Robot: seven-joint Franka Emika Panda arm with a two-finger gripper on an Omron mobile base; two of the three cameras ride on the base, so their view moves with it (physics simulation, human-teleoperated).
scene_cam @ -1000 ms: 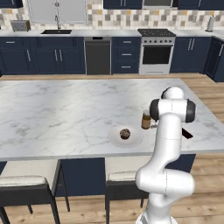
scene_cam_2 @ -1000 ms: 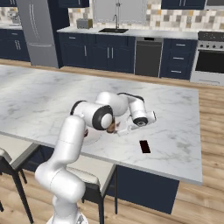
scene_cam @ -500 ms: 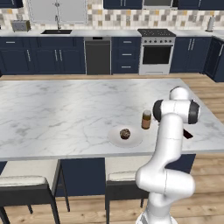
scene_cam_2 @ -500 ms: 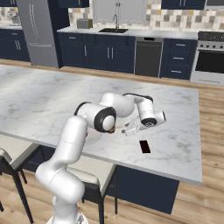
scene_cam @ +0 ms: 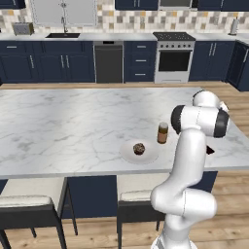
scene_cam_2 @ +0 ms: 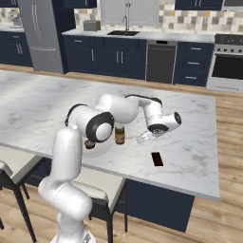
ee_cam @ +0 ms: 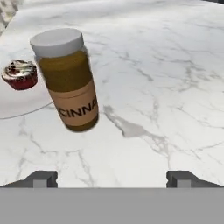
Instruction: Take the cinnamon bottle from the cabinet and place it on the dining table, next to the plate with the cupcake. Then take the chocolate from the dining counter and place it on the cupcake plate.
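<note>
On the white marble bench (scene_cam: 73, 126), near its front edge, the cinnamon bottle (scene_cam: 162, 133) stands upright just beside the round white plate (scene_cam: 127, 151), at the plate's right side in the left base view. It does not seem to touch the plate's rim, but the gap is very small. The dark cupcake (scene_cam: 139, 149) sits on the plate, close to the bottle. In the hand view the bottle (ee_cam: 66, 78) has a pale cap and an orange-brown label with the letters "CINNA", and the cupcake (ee_cam: 19, 74) is seen behind it on the plate (ee_cam: 17, 103). The tool (ee_cam: 111, 179) hangs low over the marble, near the bottle but apart from it; its two fingertips (ee_cam: 41, 178) stand wide apart and there is nothing between them, so it holds nothing. In the right base view the tool (scene_cam_2: 142, 138) is just to the right of the bottle (scene_cam_2: 119, 135), and the small dark chocolate (scene_cam_2: 157, 159) lies flat on the bench, near the tool and toward the front edge. In the left base view a little part of the chocolate (scene_cam: 209, 150) shows behind the white arm.
</note>
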